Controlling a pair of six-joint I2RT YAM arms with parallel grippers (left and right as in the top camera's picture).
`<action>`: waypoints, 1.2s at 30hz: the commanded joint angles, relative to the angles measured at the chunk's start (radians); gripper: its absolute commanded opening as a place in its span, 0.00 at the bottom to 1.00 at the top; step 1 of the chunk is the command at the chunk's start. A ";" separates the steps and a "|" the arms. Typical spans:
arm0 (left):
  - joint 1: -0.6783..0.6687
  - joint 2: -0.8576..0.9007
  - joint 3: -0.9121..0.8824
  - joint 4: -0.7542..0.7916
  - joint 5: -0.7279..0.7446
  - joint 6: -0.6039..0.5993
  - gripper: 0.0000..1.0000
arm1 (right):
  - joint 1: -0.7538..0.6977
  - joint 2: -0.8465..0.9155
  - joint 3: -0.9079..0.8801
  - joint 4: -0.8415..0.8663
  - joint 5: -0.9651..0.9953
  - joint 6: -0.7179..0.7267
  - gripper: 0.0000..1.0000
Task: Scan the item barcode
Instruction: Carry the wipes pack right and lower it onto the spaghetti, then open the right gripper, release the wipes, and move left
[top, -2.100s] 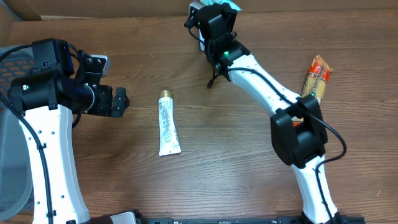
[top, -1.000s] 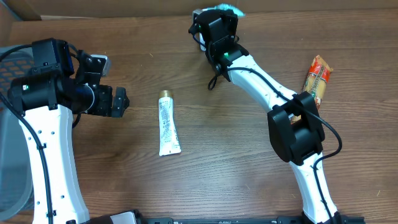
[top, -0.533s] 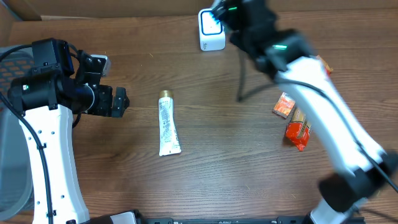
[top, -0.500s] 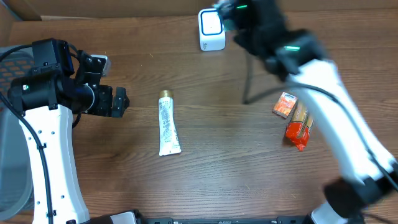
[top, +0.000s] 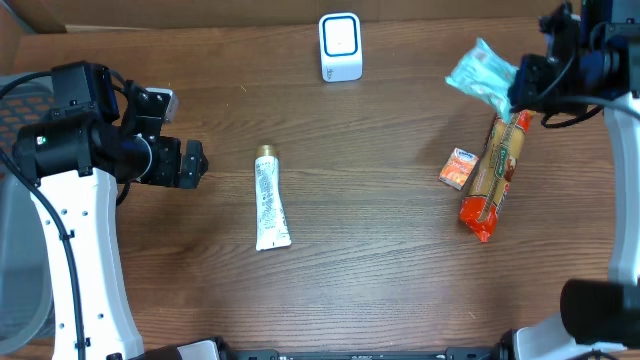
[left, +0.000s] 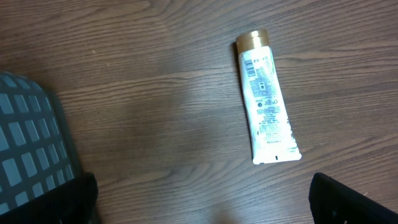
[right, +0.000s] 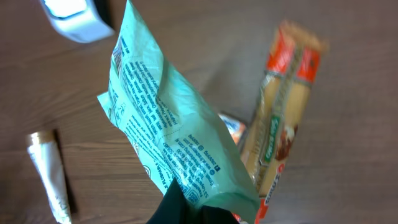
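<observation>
My right pincer (top: 522, 84): clenched on the mint-green pouch (top: 482, 73), well right of the scanner (top: 341, 47).
Pouch axis: slanted, with the free end pointing toward the scanner.
Print: my wrist view shows dense lettering, too small to read; overhead shows none.
My left pincer (top: 193, 163): spread wide, well left of the scanner.

My left end effector (top: 194, 164) hangs wide open on the left; my right end effector (top: 518, 88), far right, pinches a teal packet (top: 480, 72).

The wooden table (top: 380, 250) bears a scanner (top: 341, 47), tube (top: 269, 199), biscuit pack (top: 494, 172) and small orange box (top: 459, 168).
</observation>
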 joint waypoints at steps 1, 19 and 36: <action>-0.001 -0.009 0.008 0.001 0.012 0.000 1.00 | -0.027 0.049 -0.095 0.020 -0.038 0.047 0.04; -0.001 -0.009 0.008 0.001 0.012 0.000 1.00 | -0.175 0.068 -0.362 0.140 0.174 0.145 0.58; -0.001 -0.008 0.008 0.001 0.012 0.000 1.00 | 0.015 0.068 -0.192 0.112 -0.272 -0.040 0.68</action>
